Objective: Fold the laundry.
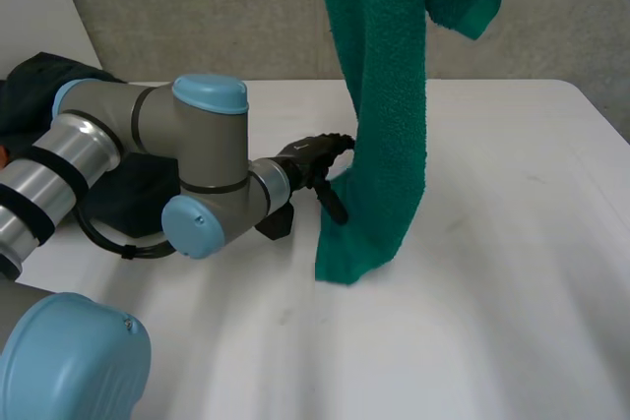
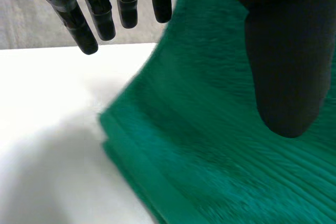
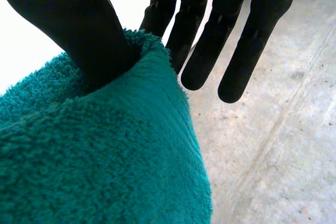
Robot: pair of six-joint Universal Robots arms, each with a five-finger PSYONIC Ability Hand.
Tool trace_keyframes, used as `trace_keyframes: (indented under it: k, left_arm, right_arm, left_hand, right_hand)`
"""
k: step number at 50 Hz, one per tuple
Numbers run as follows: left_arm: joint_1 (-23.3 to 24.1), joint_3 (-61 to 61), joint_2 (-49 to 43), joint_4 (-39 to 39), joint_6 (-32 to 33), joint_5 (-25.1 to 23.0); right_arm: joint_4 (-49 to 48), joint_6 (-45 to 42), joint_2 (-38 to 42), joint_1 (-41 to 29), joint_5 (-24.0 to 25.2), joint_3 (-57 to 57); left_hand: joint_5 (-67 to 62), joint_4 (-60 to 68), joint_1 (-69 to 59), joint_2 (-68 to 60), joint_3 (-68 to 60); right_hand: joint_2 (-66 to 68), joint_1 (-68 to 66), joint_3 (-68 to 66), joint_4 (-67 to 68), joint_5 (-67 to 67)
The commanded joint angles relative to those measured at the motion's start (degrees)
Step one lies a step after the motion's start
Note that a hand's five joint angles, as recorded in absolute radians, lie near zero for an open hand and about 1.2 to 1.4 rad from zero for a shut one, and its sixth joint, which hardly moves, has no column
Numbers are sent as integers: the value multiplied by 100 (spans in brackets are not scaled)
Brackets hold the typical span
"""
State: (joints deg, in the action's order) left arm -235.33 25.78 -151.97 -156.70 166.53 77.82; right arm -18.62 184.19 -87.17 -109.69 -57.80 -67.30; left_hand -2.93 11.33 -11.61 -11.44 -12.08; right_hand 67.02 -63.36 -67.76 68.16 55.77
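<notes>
A green towel [image 1: 389, 145] hangs upright from above the table, and its lower end hangs smooth at the white table [image 1: 512, 292]. My left hand [image 1: 313, 156] is at the towel's lower left edge, just above the table. In the left wrist view its fingers [image 2: 100, 14] are straight and spread beside the towel [image 2: 210, 145], with the thumb in front of the cloth and nothing gripped. In the right wrist view my right hand [image 3: 231, 24] holds the towel [image 3: 94, 156] up high, its thumb pressing the top fold against the fingers.
A pile of dark clothing [image 1: 39, 86] lies at the table's back left, behind my left arm [image 1: 197, 164]. A grey wall stands behind the table. Open tabletop stretches to the right of and in front of the towel.
</notes>
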Motion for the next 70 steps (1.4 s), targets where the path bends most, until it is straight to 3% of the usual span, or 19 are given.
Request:
trace_keyframes:
  k: [1,9,12,13,15,16,20,22,26,34,39,48,52,55,57,60,70]
  left_arm:
    - [-49,-152,-34,-168,-472,269]
    - [197,84,18,95,-586,-530]
    - [312,225,80,271,-560,-891]
    - [338,269,115,298,-525,-979]
    - [330,278,141,280,-472,-945]
    - [312,252,159,272,-446,-883]
    - [66,-20,308,157,-306,-68]
    - [-171,-310,449,122,-139,670]
    - [-558,-750,791,113,213,1454]
    - [-717,-681,1653,-124,933,1411]
    - [-515,415,1899,-395,1513,1586]
    - [-391,2122,1365,-1292,2129,2245]
    - [-400,2352,1162,-1276,2199,2369]
    - [-391,2457,1214,-1144,2200,2343]
    - [-374,2589,1354,-968,2200,2255]
    - [-382,2747,1634,-731,2252,1984]
    - [-839,3292,2505,-669,2630,1807]
  right_arm:
    - [-1,354,-248,-26,58,-28]
    - [-71,521,-249,-44,76,-2]
    - [-80,478,-117,-9,59,51]
    - [-63,443,-64,9,50,59]
    - [-62,381,-20,44,32,42]
    - [-71,337,-2,61,15,33]
    - [-62,4,182,167,-64,-2]
    - [-45,-260,322,289,-135,-37]
    - [-10,-691,595,536,-249,-81]
    - [-36,-1710,1158,764,-697,-213]
    - [43,-2684,1622,782,-645,-756]
    - [61,-3723,2484,949,-451,-1987]
    - [174,-4136,2819,1002,-478,-2348]
    - [367,-4251,2819,1028,-486,-2401]
    - [683,-4278,2740,1046,-495,-2366]
    - [1175,-4164,2547,1081,-557,-2147]
    - [3012,-3118,2300,1204,-759,-663]
  left_hand:
    - [-182,343,-314,-332,-267]
    - [-1173,1334,-1305,-1323,-1258]
    - [-2850,3010,-2982,-3000,-2935]
    - [-4605,4766,-4737,-4755,-4690]
    - [-6698,6858,-6830,-6847,-6783]
    - [-6707,6867,-6839,-6856,-6792]
    - [-6707,6867,-6839,-6856,-6792]
    - [-6707,6867,-6839,-6856,-6792]
    - [-6707,6867,-6839,-6856,-6792]
    - [-6707,6867,-6839,-6856,-6792]
    - [-6707,6867,-6839,-6856,-6792]
    - [-6707,6867,-6839,-6856,-6792]
    - [-6707,6867,-6839,-6856,-6792]
    - [-6707,6867,-6839,-6856,-6792]
    - [-4799,4959,-4931,-4948,-4884]
    - [-1422,1583,-1555,-1572,-1507]
    - [-737,898,-869,-887,-822]
  right_hand:
    - [1298,-1664,-1224,1184,1423]
    - [1298,-1664,-1224,1184,1423]
    - [1298,-1664,-1224,1184,1423]
    - [1298,-1664,-1224,1184,1423]
    - [1298,-1664,-1224,1184,1423]
    - [1298,-1664,-1224,1184,1423]
    - [1298,-1664,-1224,1184,1423]
    - [1298,-1664,-1224,1184,1423]
    - [1298,-1664,-1224,1184,1423]
    - [1298,-1664,-1224,1184,1423]
    - [1298,-1664,-1224,1184,1423]
    - [1298,-1664,-1224,1184,1423]
    - [1229,-1595,-1155,1115,1354]
    - [224,-590,-149,110,349]
    - [-1943,1577,2017,-2057,-1818]
    - [-3496,3130,3570,-3610,-3371]
    - [-4323,3957,4397,-4437,-4198]
